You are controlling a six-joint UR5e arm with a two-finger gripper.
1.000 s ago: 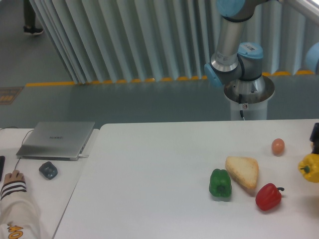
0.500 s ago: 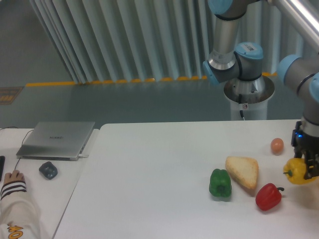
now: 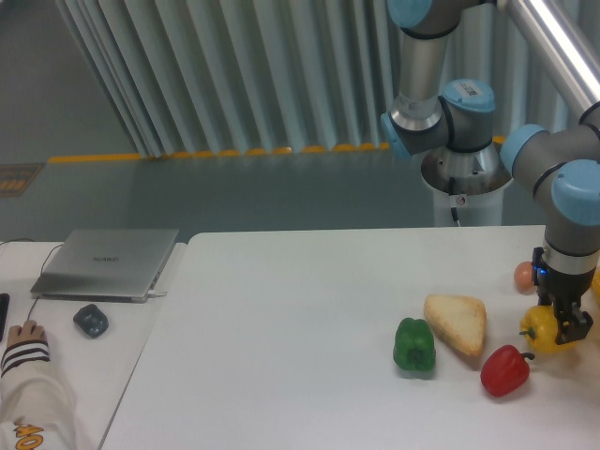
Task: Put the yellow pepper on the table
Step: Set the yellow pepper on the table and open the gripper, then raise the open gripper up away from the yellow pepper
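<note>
The glossy yellow pepper [image 3: 541, 331] is at the right of the white table [image 3: 281, 356], just above the red pepper [image 3: 504, 371]. My gripper [image 3: 560, 323] comes straight down from above and is shut on the yellow pepper, its dark fingers [image 3: 568, 325] hiding the pepper's right side. Whether the pepper touches the tabletop I cannot tell.
A green pepper [image 3: 413, 345] and a slice of toast [image 3: 457, 323] lie left of the red pepper. A brown egg [image 3: 522, 276] sits behind the gripper. The arm's base [image 3: 466, 183] stands behind the table. On the left, a laptop [image 3: 108, 262], a small grey object [image 3: 91, 321] and a person's hand [image 3: 23, 345] rest on a side desk.
The arm has carried the yellow pepper leftward from the frame's right edge, and slightly lower. It now hangs close to the red pepper. The gripper partly covers the egg now.
</note>
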